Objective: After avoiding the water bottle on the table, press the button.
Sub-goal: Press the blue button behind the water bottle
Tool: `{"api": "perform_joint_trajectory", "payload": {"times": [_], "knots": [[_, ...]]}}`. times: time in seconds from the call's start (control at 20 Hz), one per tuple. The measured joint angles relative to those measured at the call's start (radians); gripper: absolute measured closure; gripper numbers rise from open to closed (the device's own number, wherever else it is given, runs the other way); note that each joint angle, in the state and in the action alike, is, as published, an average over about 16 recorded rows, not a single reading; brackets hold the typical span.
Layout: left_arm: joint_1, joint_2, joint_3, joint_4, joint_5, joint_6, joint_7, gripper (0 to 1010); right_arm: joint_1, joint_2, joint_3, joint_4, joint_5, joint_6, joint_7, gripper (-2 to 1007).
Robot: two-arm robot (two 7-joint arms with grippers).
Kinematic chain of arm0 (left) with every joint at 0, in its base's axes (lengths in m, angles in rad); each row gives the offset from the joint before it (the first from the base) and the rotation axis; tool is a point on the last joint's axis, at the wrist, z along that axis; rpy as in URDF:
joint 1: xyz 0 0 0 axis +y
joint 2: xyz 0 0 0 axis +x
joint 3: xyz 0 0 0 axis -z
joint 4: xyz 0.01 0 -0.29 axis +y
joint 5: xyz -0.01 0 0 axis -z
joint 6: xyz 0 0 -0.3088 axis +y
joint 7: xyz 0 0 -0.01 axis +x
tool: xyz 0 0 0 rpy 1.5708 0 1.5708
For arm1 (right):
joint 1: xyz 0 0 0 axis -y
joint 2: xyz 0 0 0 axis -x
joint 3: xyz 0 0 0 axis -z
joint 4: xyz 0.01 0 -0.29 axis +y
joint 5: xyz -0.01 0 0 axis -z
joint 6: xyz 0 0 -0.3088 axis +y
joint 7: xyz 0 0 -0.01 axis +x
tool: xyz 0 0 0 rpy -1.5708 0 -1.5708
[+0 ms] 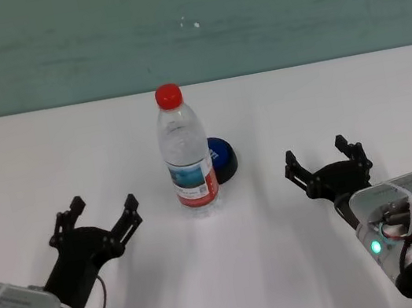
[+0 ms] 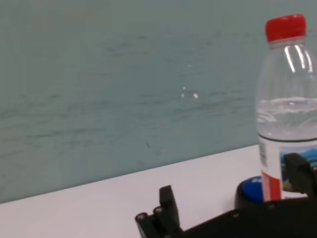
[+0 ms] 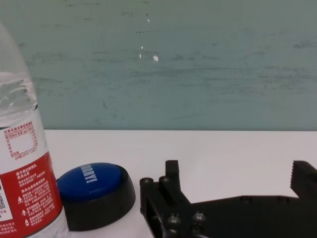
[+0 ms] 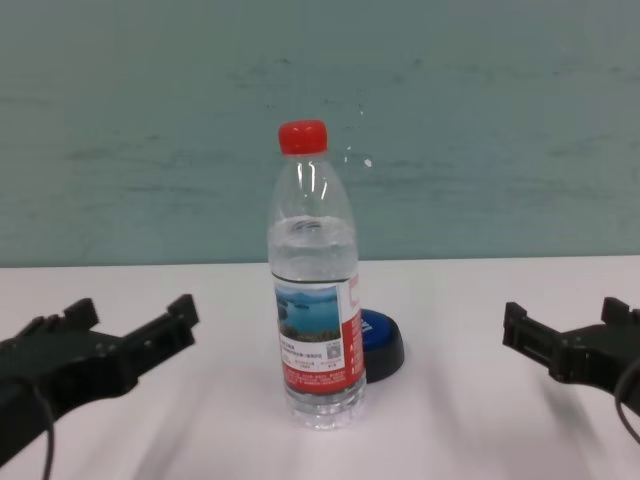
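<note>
The water bottle [image 1: 188,157], clear with a red cap and a red-and-white label, stands upright at the middle of the white table [image 1: 33,168]. Right behind it and slightly to its right sits the button [image 1: 223,158], a blue dome on a black base, partly hidden by the bottle. My left gripper [image 1: 105,204] is open at the front left, apart from the bottle. My right gripper [image 1: 322,153] is open at the front right, level with the button and a hand's width to its right. In the right wrist view the button [image 3: 94,186] lies beside the bottle [image 3: 25,173].
A teal wall [image 1: 183,22] rises behind the table's far edge. Bare white tabletop stretches to both sides of the bottle and between the right gripper and the button.
</note>
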Motion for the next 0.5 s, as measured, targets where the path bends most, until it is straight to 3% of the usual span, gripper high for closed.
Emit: {"api": "perform_joint_trajectory", "payload": {"times": [0.5], "knots": [[-0.049, -0.013, -0.031, 0.039, 0.001, 0.012, 0.02, 0, 0.0, 0.0, 0.0, 0.0, 0.0, 0.0, 0.0, 1]]}}
